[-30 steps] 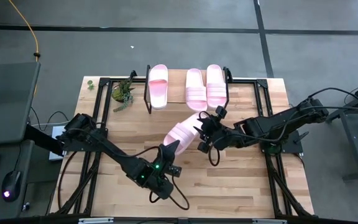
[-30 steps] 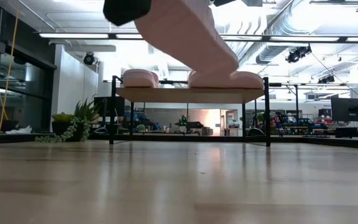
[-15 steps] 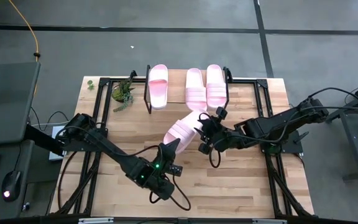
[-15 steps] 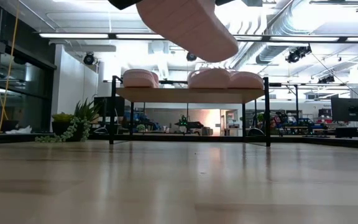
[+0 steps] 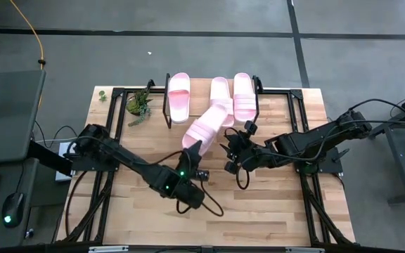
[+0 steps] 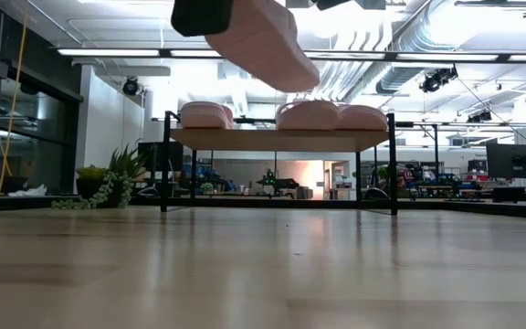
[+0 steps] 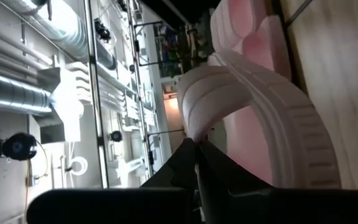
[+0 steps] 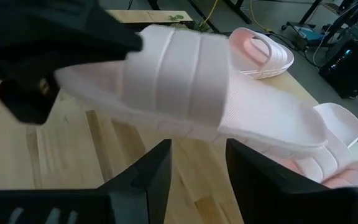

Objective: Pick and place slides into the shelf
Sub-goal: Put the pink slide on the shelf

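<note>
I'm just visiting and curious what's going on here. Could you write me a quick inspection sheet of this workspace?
Surface: wood-plank table, bare in front.
Job's things: three slides rest on the shelf; a fourth slide is held in the air, pointing toward the shelf's gap.
Clutter: small potted plant left of the shelf.
Grippers: left gripper shut on the fourth slide's toe end; right gripper open, beside it, holding nothing.
Cables: black cables loop along the left arm.
Surroundings: grey floor around the table.
</note>
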